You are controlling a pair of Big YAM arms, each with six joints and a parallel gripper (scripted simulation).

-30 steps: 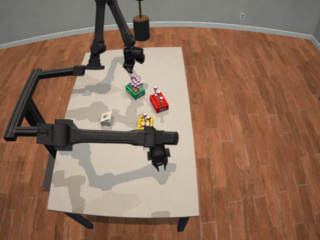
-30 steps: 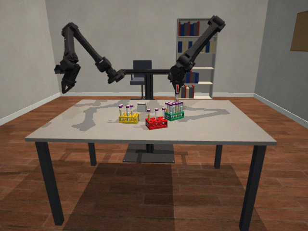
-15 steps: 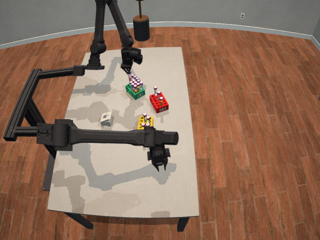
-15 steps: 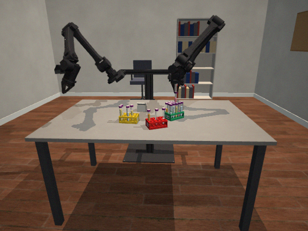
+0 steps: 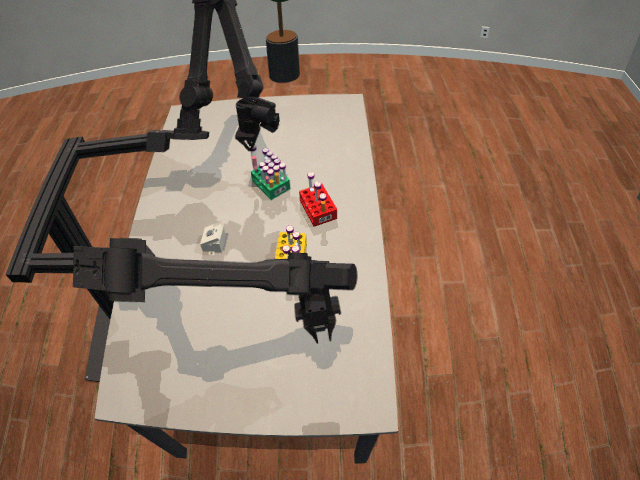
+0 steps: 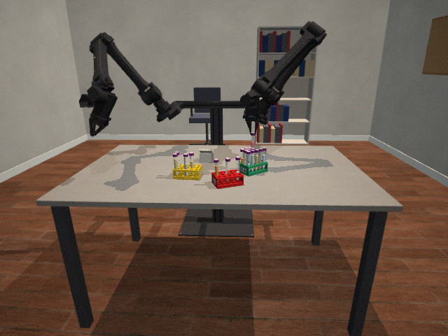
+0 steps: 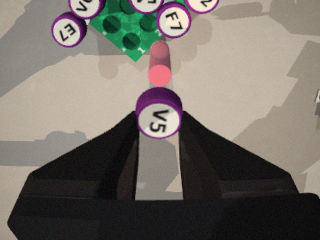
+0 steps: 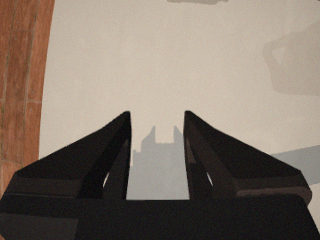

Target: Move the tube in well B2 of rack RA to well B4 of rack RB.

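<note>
Nearest the overhead camera, the right arm [image 5: 217, 273] [image 6: 126, 68] stretches across and hides part of the yellow rack [image 5: 279, 249] [image 6: 187, 178], so its wells can't all be checked. The left arm [image 5: 199, 62] [image 6: 291, 59] is cut off by the top edge. Beyond the yellow rack stand the red rack [image 5: 313, 214] [image 6: 228, 185] and the crowded green rack [image 5: 263, 189] [image 6: 255, 172] [image 7: 116, 42].

From across the table, the left gripper [image 5: 250, 148] [image 6: 252, 131] [image 7: 159, 121] has a pink-filled tube [image 5: 254, 162] [image 6: 253, 144] [image 7: 160, 61] hanging beneath it, out of its well. Tubes in the green rack overlap too much for me to count.

In the left wrist view, the fingers pinch that tube at its cap, marked V5, just off the green rack's corner. The rack's far part is cropped; I can't tell whether this tube belongs to B2.

In the right wrist view, the right gripper [image 5: 324, 341] [image 6: 93, 134] [image 8: 157, 121] has its fingers partly spread, nothing between them, above the pale tabletop [image 8: 160, 60].

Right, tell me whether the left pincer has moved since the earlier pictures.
Yes: in the top view, the left pincer has shifted toward the picture's left, judged against the green rack RA.
</note>
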